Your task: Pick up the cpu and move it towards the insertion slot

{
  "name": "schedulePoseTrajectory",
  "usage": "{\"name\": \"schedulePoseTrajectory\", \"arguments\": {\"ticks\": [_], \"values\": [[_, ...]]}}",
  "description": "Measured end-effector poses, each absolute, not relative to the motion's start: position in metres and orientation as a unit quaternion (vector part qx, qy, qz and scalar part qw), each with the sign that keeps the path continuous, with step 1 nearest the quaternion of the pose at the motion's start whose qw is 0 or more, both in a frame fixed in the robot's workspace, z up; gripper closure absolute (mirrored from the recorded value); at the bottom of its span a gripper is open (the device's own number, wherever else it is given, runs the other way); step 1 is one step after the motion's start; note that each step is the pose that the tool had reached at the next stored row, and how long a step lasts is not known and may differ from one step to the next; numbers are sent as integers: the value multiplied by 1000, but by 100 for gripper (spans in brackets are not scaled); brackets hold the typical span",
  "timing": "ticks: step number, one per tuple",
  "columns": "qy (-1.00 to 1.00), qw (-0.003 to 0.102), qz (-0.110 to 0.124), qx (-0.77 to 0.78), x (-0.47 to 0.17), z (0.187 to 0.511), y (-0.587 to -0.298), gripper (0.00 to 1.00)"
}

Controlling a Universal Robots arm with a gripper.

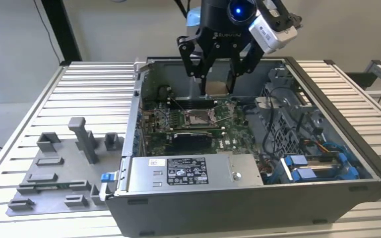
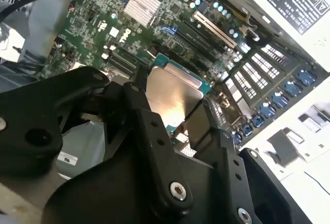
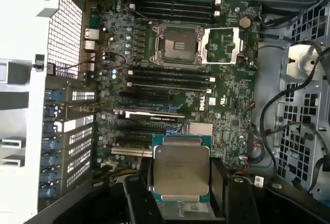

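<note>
Fingers of the black two-finger gripper (image 3: pixel 180 203) clamp the flat square cpu with its silvery metal top and darker green rim (image 3: pixel 180 168), one black finger (image 2: pixel 154 146) against each of two opposite edges. In both wrist views we see the chip carried level and clear of the green motherboard (image 3: pixel 170 79) beneath it.

In the exterior view the gripper (image 1: pixel 217 87) hangs inside the open dark-grey computer case (image 1: pixel 369 163), with the chip (image 1: pixel 217 85) above and a little behind the square insertion slot with its shiny metal frame and pale centre (image 1: pixel 197 117).

The first wrist view shows that socket (image 3: pixel 175 43) with its frame flap swung open beside it. We should keep the chip flat, square it to the socket's sides and approach slowly; from these angles we cannot judge the corner marks, so orientation probably needs checking.
</note>
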State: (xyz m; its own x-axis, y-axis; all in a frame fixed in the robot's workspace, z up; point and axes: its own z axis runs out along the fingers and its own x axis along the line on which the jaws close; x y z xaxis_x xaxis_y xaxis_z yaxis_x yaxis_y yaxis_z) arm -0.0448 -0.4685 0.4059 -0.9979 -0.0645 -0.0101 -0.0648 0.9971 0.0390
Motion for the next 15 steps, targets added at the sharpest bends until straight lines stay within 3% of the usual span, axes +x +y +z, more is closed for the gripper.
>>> {"name": "schedulePoseTrajectory", "arguments": {"ticks": [15], "values": [[999, 4, 20, -31, -39, 398, -431, 100]]}}
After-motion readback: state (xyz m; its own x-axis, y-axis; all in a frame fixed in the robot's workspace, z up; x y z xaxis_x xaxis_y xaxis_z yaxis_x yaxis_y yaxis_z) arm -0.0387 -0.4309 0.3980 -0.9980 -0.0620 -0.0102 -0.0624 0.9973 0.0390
